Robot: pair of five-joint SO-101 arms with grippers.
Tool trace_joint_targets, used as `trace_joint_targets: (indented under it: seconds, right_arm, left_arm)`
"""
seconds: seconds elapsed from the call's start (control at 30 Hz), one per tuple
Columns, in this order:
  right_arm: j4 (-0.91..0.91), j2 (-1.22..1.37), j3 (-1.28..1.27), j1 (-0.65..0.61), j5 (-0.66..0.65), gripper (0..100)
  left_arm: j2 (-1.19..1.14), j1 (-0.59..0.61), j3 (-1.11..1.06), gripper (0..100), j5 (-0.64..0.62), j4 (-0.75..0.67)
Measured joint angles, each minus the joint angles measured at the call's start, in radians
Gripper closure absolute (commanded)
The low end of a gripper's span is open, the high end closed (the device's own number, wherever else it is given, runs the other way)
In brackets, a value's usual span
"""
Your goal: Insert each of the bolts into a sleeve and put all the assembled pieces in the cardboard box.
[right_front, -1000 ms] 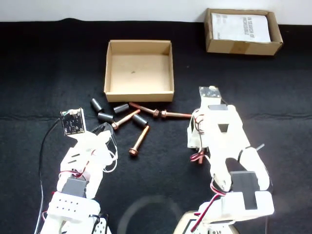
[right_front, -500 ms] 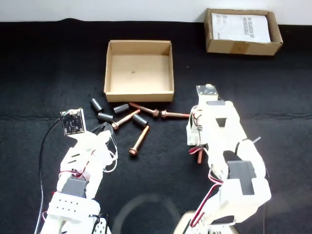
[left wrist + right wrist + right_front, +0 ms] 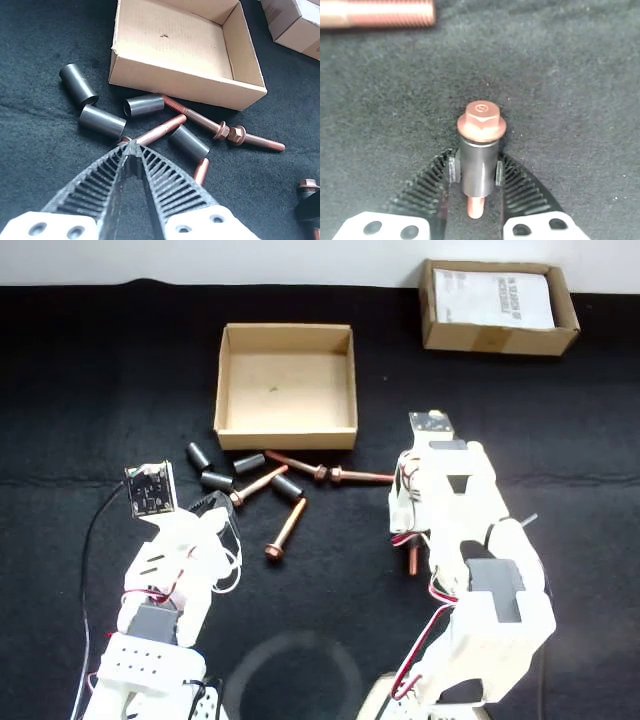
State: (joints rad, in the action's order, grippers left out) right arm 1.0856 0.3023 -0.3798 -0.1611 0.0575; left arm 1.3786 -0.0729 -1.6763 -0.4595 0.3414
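R gripper [image 3: 475, 172], clamped on a sleeve [image 3: 476, 157] w/ bolt [image 3: 481, 122] pushed through, has shifted a bit w/ its arm in the last sec, so this assy looks ready for the empty cardboard box [image 3: 286, 432] ahead-left of it; L gripper [image 3: 132, 148] shut, empty, unmoved, loose sleeves [image 3: 102, 121] just past its tip

This looks like a robotics lab: a black-clothed table [image 3: 90, 370] against a white wall [image 3: 200, 260], a left arm [image 3: 165, 580] and right arm [image 3: 480, 570] with bare wiring, loose bolts [image 3: 285, 530] and sleeves [image 3: 215, 480].
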Motion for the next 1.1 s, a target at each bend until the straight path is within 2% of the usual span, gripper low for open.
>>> trace_joint_targets:
  seconds: [0.53,1.1]
  right_arm:
    - [0.034,-0.064,0.018,-0.002,0.000,99.1]
    - [0.244,-0.068,0.358,-0.086,-0.025,99.1]
  left_arm:
    - [0.000,0.000,0.000,99,0.000,0.000]
    - [0.000,0.000,0.000,99,0.000,0.000]
